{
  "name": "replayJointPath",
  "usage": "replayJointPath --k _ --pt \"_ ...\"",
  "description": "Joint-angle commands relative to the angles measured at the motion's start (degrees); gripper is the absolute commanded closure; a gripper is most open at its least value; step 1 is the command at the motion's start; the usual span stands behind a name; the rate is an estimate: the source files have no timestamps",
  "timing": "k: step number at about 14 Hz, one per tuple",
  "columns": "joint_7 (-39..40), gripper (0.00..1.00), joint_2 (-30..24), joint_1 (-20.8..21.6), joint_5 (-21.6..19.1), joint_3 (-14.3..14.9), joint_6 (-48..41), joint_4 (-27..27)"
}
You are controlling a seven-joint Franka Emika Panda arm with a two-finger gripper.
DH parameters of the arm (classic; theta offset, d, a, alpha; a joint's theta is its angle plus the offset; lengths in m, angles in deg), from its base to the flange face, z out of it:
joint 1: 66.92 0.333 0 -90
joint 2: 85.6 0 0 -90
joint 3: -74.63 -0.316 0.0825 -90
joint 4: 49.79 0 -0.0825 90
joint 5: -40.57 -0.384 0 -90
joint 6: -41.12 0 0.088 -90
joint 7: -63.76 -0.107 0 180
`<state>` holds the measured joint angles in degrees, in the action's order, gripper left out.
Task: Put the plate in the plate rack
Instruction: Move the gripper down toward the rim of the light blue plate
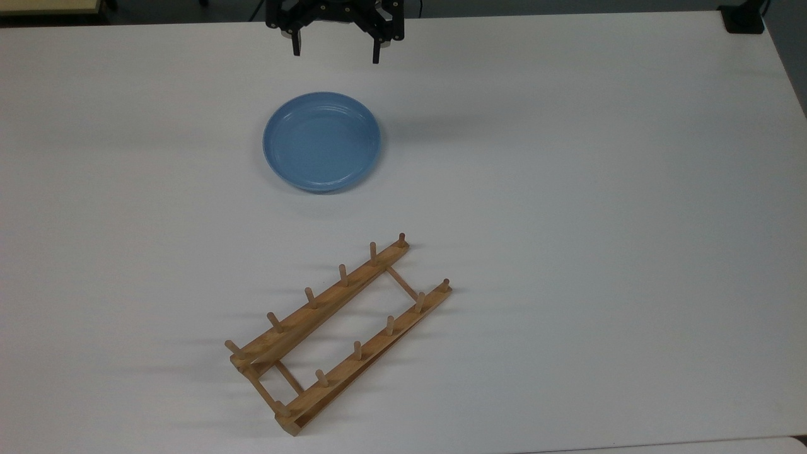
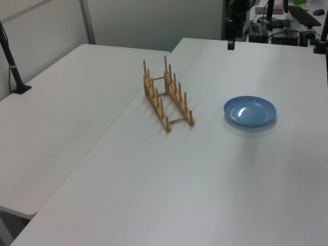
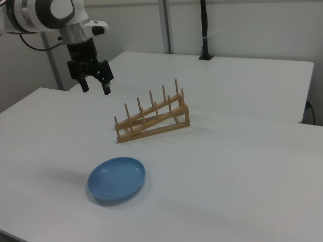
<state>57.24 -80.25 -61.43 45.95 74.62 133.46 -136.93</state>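
The gripper [image 3: 96,85] is hanging with fingers spread wide and empty. The plate [image 1: 322,141] is lying flat on the table [image 1: 599,157], below the fingertips and apart from the plate rack [image 1: 339,334]. Its rim probably needs a low, edge-on pinch.

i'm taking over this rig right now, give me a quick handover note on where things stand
Pincer: open, holding nothing, raised above the white table, apart from the plate.
Plate: lying flat on the table, right way up, untouched.
Plate rack: standing on the table with no plate in it, apart from the plate; in the top view it lies below the plate.
Done: nothing yet.
Left: bring the pincer down to the plate, grip its rim, lift it and stand it between the rack's pegs.
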Motion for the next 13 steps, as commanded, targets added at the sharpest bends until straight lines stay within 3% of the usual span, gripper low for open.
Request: replayJointPath --k 1,7,10,13 --pt "-0.43 0.0 -1.04 0.04 -0.28 0.19 -1.03 -0.75" --pt "2.1 0.0 -1.04 -0.31 -0.28 0.27 -0.77 -1.45" --pt "11.57 0.0 -1.04 -2.06 -0.19 0.54 1.94 -6.44" --pt "21.95 0.0 -0.7 -4.79 0.6 0.63 11.07 -15.84"
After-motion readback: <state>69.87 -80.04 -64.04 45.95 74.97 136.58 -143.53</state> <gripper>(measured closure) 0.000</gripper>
